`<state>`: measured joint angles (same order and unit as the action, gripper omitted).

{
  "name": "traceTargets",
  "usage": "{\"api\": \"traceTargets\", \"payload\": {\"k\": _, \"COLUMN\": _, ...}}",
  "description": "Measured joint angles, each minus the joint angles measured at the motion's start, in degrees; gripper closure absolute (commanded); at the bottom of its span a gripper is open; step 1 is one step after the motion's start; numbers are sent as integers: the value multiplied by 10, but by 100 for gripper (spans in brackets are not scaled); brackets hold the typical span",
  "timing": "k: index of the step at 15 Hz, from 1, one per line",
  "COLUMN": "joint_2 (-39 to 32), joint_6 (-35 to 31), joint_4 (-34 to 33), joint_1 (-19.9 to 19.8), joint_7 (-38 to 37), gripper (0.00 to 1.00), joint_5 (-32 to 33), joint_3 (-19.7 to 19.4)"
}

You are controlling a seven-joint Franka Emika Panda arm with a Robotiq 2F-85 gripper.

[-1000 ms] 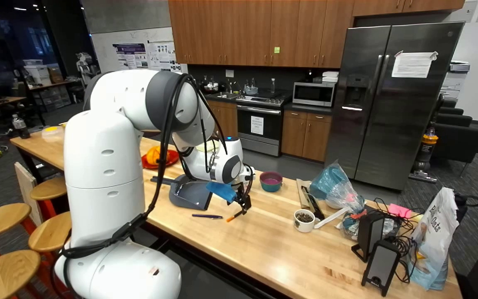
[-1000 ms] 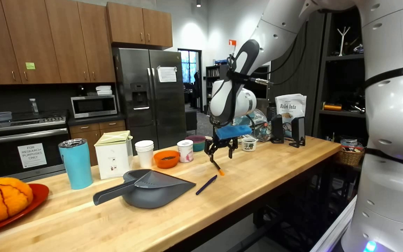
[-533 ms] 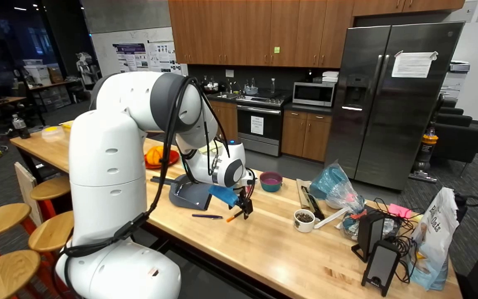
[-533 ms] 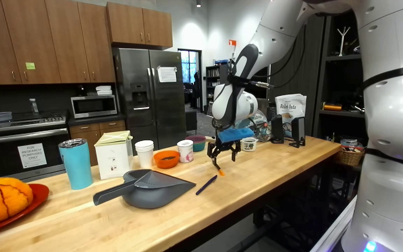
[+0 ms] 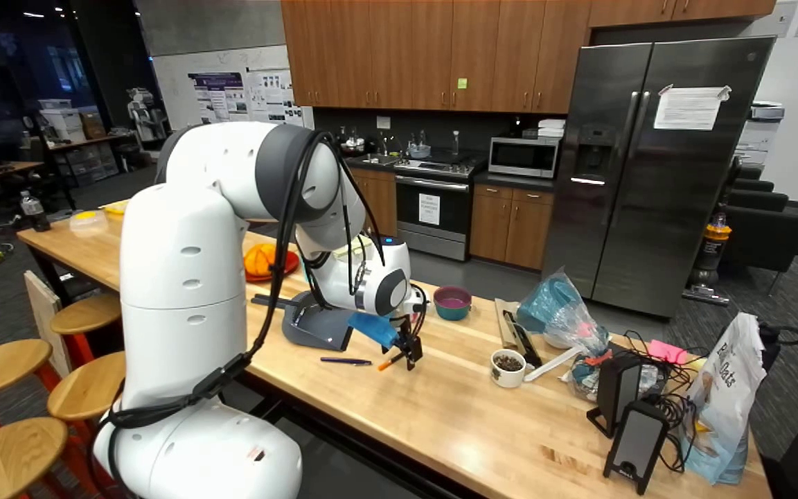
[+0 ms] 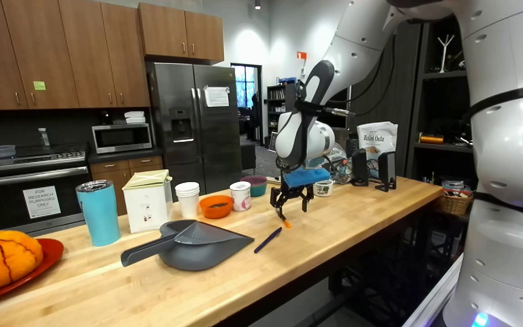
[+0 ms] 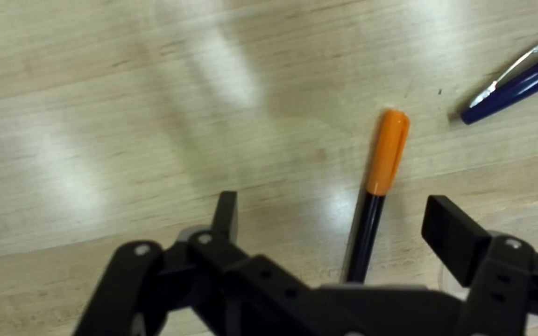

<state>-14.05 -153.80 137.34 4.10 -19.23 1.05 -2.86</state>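
You're working in a research lab fitted out with a kitchen. Across the far side you have wooden cabinets [image 5: 427, 55], a steel refrigerator [image 5: 662, 184], a microwave [image 5: 524, 158] and a stove [image 5: 454, 211]; the paper sign [image 6: 42, 202] on that stove reads "FOR RESEARCH PURPOSES ONLY". In an exterior view you can also see, toward the far left, posters [image 5: 220, 93], desks [image 5: 14, 168] and what looks like another robot [image 5: 143, 107], while wooden stools [image 5: 4, 447] stand on the near left beside your long table [image 5: 440, 409].

The gripper [image 7: 334, 219] partly hides the marker [image 7: 375, 198], and the wrist view crops the pen [image 7: 516, 88].
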Motion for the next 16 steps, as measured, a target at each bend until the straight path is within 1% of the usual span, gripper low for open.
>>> {"api": "traceTargets", "payload": {"k": 1, "joint_2": -1, "joint_6": 0, "joint_4": 0, "joint_1": 0, "joint_7": 0, "gripper": 7, "joint_5": 0, "joint_3": 0}}
{"api": "traceTargets", "payload": {"k": 2, "joint_2": -1, "joint_6": 0, "joint_4": 0, "joint_1": 0, "joint_7": 0, "gripper": 8, "joint_5": 0, "joint_3": 0}}
{"api": "traceTargets", "payload": {"k": 4, "joint_2": -2, "joint_6": 0, "joint_4": 0, "joint_1": 0, "joint_7": 0, "gripper": 2, "joint_5": 0, "joint_3": 0}}
{"api": "traceTargets", "payload": {"k": 6, "joint_2": -2, "joint_6": 0, "joint_4": 1, "joint_1": 0, "joint_7": 0, "gripper": 0, "joint_5": 0, "joint_3": 0}}
{"api": "traceTargets", "payload": {"k": 13, "joint_2": -11, "joint_6": 0, "joint_4": 1, "joint_1": 0, "joint_7": 0, "gripper": 0, "joint_5": 0, "joint_3": -1}}
{"api": "traceTargets", "payload": {"k": 14, "joint_2": -14, "joint_6": 0, "joint_4": 1, "joint_1": 0, "joint_7": 0, "gripper": 25, "joint_5": 0, "joint_3": -2}}
{"api": "traceTargets", "payload": {"k": 15, "joint_2": -16, "joint_6": 0, "joint_4": 1, "joint_1": 0, "joint_7": 0, "gripper": 26, "joint_5": 0, "joint_3": -3}}
{"api": "traceTargets", "payload": {"k": 16, "joint_2": -19, "joint_6": 0, "joint_4": 1, "joint_1": 0, "joint_7": 0, "gripper": 32, "joint_5": 0, "joint_3": -4}}
